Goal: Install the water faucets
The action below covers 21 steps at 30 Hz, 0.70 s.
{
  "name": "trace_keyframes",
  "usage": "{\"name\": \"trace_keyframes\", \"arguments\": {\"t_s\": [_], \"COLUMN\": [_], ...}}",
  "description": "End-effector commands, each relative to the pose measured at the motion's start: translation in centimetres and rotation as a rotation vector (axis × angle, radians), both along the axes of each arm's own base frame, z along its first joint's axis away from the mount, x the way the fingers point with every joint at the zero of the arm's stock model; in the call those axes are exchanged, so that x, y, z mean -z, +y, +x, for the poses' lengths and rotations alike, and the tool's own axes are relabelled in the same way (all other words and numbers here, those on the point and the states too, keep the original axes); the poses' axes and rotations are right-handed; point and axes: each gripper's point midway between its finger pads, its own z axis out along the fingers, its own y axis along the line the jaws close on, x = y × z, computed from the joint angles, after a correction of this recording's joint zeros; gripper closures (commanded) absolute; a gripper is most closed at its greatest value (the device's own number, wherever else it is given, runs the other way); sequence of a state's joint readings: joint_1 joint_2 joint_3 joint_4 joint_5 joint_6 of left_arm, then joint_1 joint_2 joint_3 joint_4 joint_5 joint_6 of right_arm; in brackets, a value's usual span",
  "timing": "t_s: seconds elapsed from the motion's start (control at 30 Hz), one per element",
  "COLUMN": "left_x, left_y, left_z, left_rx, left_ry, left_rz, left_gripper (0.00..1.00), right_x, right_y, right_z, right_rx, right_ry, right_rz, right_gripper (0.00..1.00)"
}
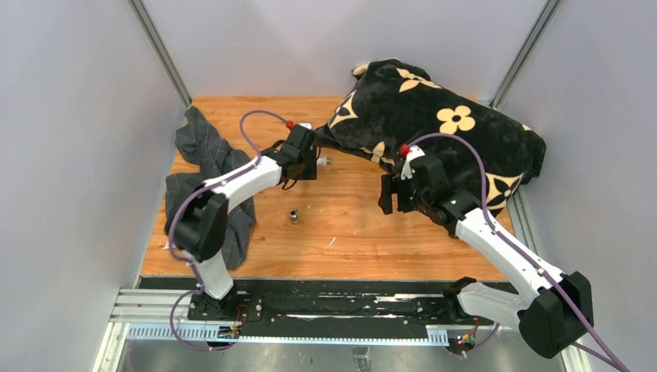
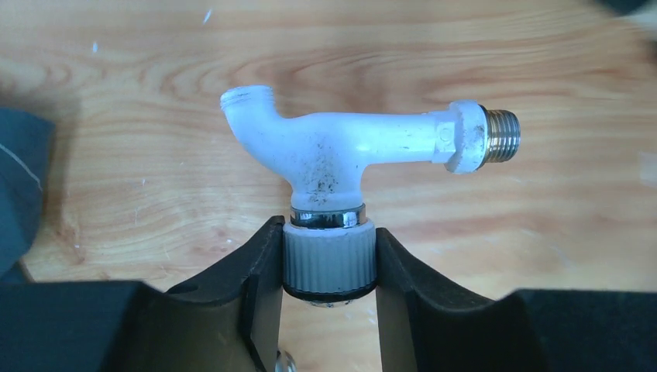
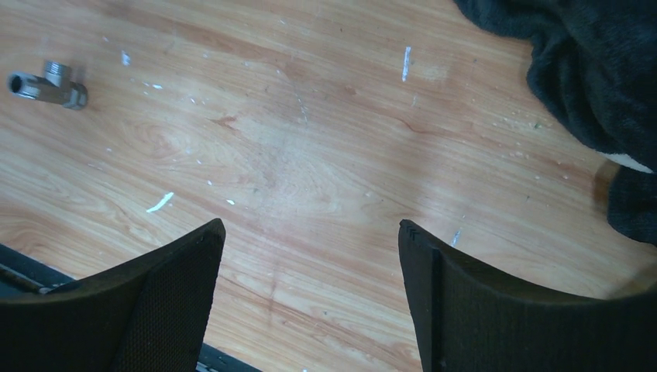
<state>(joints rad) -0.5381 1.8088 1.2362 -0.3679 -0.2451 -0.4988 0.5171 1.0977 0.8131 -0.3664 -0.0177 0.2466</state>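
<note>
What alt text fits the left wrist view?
The left gripper grips the grey collar of a white elbow-shaped tap body, its threaded metal end pointing right. Behind it is the wooden table, with dark cloth at left.

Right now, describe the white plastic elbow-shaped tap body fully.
The white plastic elbow-shaped tap body has a curved threaded spout at one end, a metallic threaded end behind a white hex collar at the other, and dark smudges. Its grey ribbed collar under a chrome ring sits between the left gripper's jaws, both touching it, over the wooden table.
</note>
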Motion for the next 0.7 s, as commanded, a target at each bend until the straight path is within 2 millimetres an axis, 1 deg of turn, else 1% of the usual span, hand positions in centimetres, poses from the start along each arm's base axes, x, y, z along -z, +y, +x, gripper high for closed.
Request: {"name": "trace_keyframes", "arguments": {"t_s": [0.0,0.1,0.2,0.3,0.43,0.53,0.67], "left_x": [-10.7,-13.9,-16.0,-17.6,-19.6,-20.7,-21.4], "left_y": [-3.9,-6.0,-7.7,-9.2,-10.9,-11.3,-11.7], "left_z": [-0.3,-2.5,-4.5,-6.3,-8.5,-9.5,-10.4], "left_rx": [0.265,0.428,0.526,0.589,0.647,0.669,0.713], "left_ry": [-0.231,-0.289,-0.331,-0.375,-0.404,-0.427,-0.470], "left_rz": [-0.204,-0.310,-0.361,-0.409,-0.549,-0.585,-0.575], "left_gripper": [0.99,1.00,1.00,1.00,1.00,1.00,1.00], "right_x": [-4.1,-6.7,-9.3,-12.3,-15.6,-17.8,-19.1], "right_y": [0.4,0.7,1.4,2.6,3.2,3.4,3.8], "right_z": [0.2,0.5,0.3,-0.4,-1.2,-1.5,-1.2], "right_rx": [0.014,0.017,-0.040,-0.149,-0.205,-0.231,-0.218], "right_ry": [-0.025,-0.038,-0.051,-0.103,-0.141,-0.167,-0.146], "right_rz": [0.122,0.248,0.391,0.550,0.726,0.837,0.940], "right_gripper": [0.19,0.19,0.19,0.19,0.19,0.18,0.17]}}
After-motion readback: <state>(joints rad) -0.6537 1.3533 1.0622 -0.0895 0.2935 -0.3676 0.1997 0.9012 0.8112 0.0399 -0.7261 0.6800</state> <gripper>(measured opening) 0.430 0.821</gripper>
